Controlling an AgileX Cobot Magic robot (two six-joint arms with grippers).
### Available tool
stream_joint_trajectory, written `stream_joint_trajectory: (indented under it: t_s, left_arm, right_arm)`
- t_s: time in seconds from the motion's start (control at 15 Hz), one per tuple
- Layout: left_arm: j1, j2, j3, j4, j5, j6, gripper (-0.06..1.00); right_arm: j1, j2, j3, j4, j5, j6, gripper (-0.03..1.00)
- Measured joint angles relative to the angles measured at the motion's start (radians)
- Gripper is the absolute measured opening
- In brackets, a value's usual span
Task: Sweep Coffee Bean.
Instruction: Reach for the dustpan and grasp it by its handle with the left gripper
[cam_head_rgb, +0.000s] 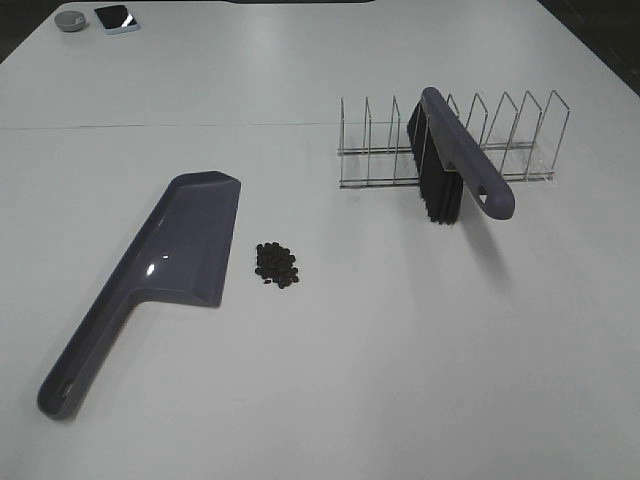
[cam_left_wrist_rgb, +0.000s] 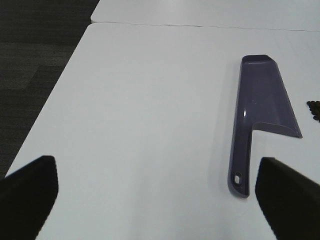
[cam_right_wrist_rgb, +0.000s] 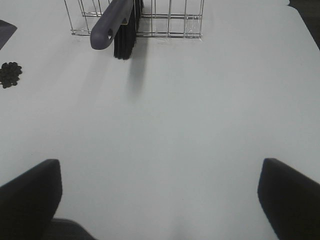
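A small cluster of dark coffee beans (cam_head_rgb: 276, 264) lies on the white table, just right of the purple dustpan (cam_head_rgb: 170, 260). The beans also show in the right wrist view (cam_right_wrist_rgb: 10, 74) and at the edge of the left wrist view (cam_left_wrist_rgb: 315, 108). A purple brush with black bristles (cam_head_rgb: 452, 168) rests propped in a wire rack (cam_head_rgb: 500, 140). The left gripper (cam_left_wrist_rgb: 160, 200) is open, well short of the dustpan's handle (cam_left_wrist_rgb: 240, 170). The right gripper (cam_right_wrist_rgb: 160, 200) is open over bare table, well short of the brush (cam_right_wrist_rgb: 117, 25). Neither arm shows in the high view.
A phone (cam_head_rgb: 116, 18) and a small round grey object (cam_head_rgb: 71, 20) lie at the far left corner of the table. The table's left edge (cam_left_wrist_rgb: 55, 95) borders dark floor.
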Motion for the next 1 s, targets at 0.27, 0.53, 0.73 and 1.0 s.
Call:
stream_joint_trajectory:
  t_s: [0.27, 0.53, 0.73, 1.0]
  left_arm:
    - [0.0, 0.0, 0.0, 0.0, 0.0, 0.0, 0.99]
    - [0.0, 0.0, 0.0, 0.0, 0.0, 0.001, 0.99]
    - [0.0, 0.0, 0.0, 0.0, 0.0, 0.001, 0.99]
    - [0.0, 0.0, 0.0, 0.0, 0.0, 0.0, 0.99]
  right_arm:
    - [0.0, 0.0, 0.0, 0.0, 0.0, 0.0, 0.99]
    - [0.0, 0.0, 0.0, 0.0, 0.0, 0.0, 0.99]
    - [0.0, 0.0, 0.0, 0.0, 0.0, 0.0, 0.99]
    - [0.0, 0.0, 0.0, 0.0, 0.0, 0.0, 0.99]
